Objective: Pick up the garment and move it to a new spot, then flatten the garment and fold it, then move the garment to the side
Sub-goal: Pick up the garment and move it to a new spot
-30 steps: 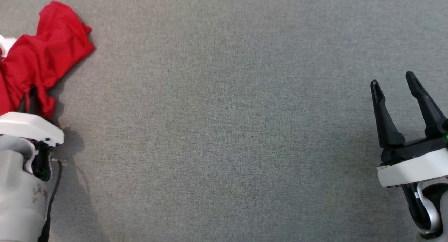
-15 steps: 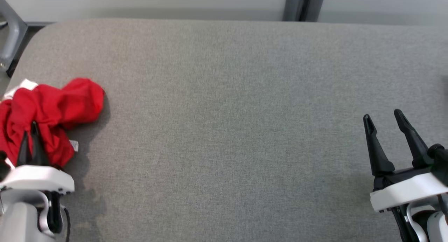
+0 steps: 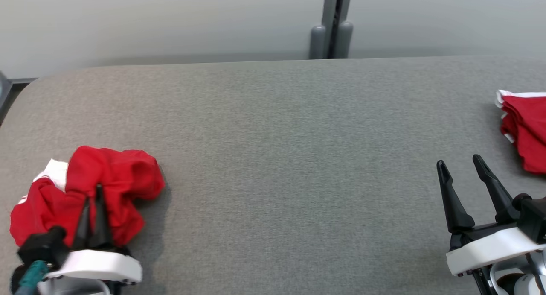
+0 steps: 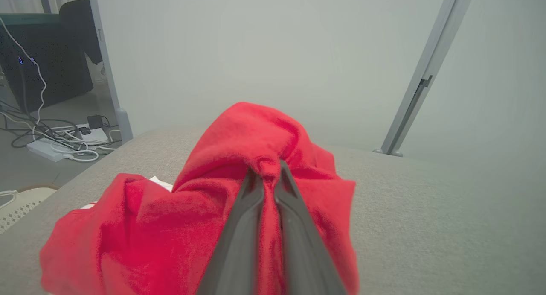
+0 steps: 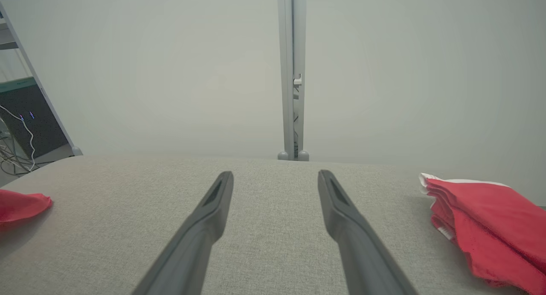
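— Risk: garment (image 3: 123, 175) bunched at left end of table (image 3: 273, 137), thin fold pinched in shut-tight left gripper (image 3: 94, 194); could slip free or drag on lifting, with so little cloth caught.
— Agreed. Right gripper (image 3: 458, 160) spread wide, empty. Layers caught: impossible to tell. Pile (image 3: 527, 128) at right cut off.

I work on a grey fabric-covered table (image 3: 273, 167) with rounded corners. Near its right end lies a folded stack of red cloth with white trim (image 3: 527, 132). Behind the table stand pale wall panels (image 3: 170, 26), with a grey metal post (image 3: 329, 13) between them. Beyond the left end, on the floor, are a black cabinet (image 4: 47, 51), tangled cables (image 4: 51, 130) and a white power strip (image 4: 42, 150).
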